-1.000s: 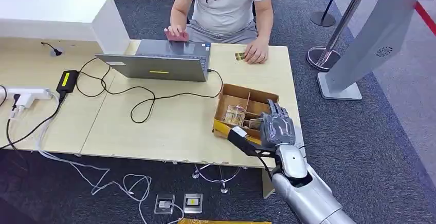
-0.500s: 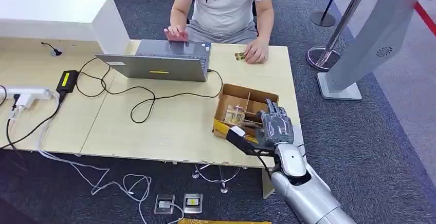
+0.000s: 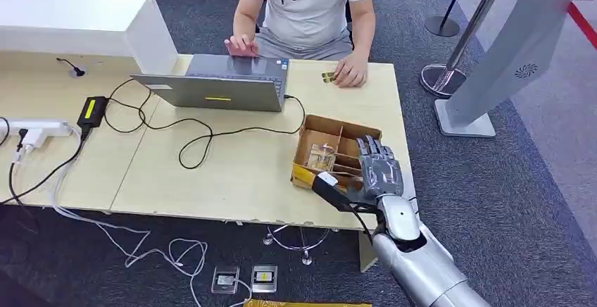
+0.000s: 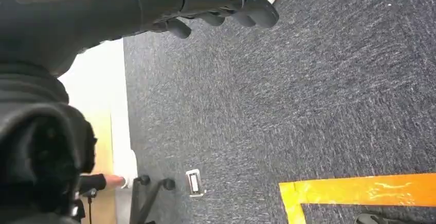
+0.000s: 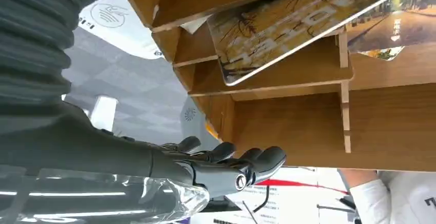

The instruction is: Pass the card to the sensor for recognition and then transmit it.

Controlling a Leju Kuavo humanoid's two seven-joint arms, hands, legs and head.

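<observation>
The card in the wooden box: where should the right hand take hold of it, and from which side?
Probably by the raised edge of the card, which leans tilted on a divider of the wooden box. The right hand hovers open at the right edge of the box, so come from the right, thumb and finger pinching the two faces.

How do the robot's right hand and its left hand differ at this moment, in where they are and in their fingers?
The right hand is raised at the cardboard box on the table, while the left hand hangs over the grey carpet. The right hand's fingers are stretched out and apart; the left hand's fingers are stretched out too. Both hold nothing.
</observation>
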